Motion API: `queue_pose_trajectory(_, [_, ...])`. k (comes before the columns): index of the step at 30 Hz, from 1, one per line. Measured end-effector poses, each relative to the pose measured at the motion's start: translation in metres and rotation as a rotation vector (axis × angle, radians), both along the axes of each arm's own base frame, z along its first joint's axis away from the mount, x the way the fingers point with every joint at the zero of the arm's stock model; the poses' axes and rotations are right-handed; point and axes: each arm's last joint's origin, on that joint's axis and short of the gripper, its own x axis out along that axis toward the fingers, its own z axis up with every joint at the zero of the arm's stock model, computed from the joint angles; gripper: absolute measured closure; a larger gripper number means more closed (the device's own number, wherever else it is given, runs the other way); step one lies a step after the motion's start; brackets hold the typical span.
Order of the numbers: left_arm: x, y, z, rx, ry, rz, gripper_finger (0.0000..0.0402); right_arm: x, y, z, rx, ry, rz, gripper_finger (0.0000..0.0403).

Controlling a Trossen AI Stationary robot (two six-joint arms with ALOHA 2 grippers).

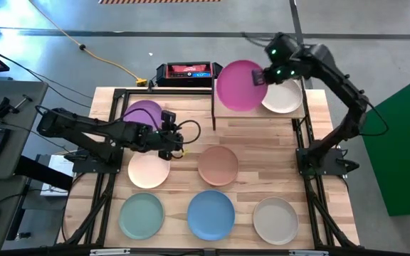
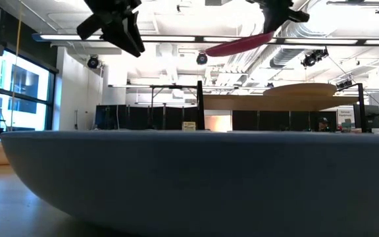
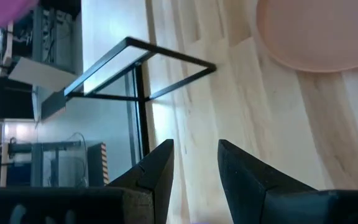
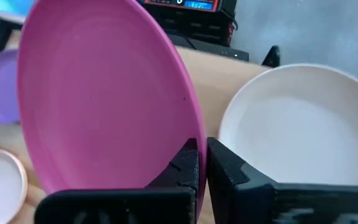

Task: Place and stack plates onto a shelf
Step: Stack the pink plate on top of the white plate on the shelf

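My right gripper (image 4: 202, 163) is shut on the magenta pink plate (image 1: 240, 85) and holds it over the left half of the shelf (image 1: 255, 114). A beige plate (image 1: 282, 96) lies flat on the shelf's right half. My left gripper (image 1: 179, 140) hovers open and empty above the table, between the purple plate (image 1: 142, 114) and the peach plate (image 1: 148, 171). The terracotta plate (image 1: 218, 165), mint plate (image 1: 141, 215), blue plate (image 1: 211, 215) and a second beige plate (image 1: 275, 220) lie flat on the table. My right gripper pinches the magenta plate's rim (image 4: 190, 134) between its two fingers, on the side that faces the beige plate. The fingers slant down from the table's right. The plate is lifted clear of the shelf and tilted (image 2: 242, 45).
A black and red box (image 1: 185, 71) sits behind the table's far edge, left of the shelf. The shelf's black legs (image 1: 213, 99) stand at its left end. Bare wood lies between the shelf and the row of plates nearest it.
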Motion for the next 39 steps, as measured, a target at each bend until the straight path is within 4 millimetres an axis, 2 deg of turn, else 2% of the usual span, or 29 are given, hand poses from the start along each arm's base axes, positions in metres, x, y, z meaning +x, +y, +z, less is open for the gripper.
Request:
queue_pose_trajectory(7, [0.0,0.016,0.0,0.0,0.001,0.059,0.0287,-0.025,-0.03,0.001,0.02,-0.042,-0.038,0.0403])
queue_pose_trajectory(15, [0.0,0.031,0.0,-0.013,0.002,0.109,0.0287,-0.043,-0.045,0.001,0.024,-0.045,-0.072,0.0403])
queue_pose_trajectory(29, [-0.001,0.046,-0.001,-0.028,0.003,0.159,0.0287,-0.054,-0.036,0.002,0.009,0.071,-0.123,0.0403])
queue_pose_trajectory(39, [-0.001,0.047,-0.001,-0.028,0.003,0.164,0.0287,-0.065,-0.018,0.009,-0.027,0.042,-0.118,0.0403])
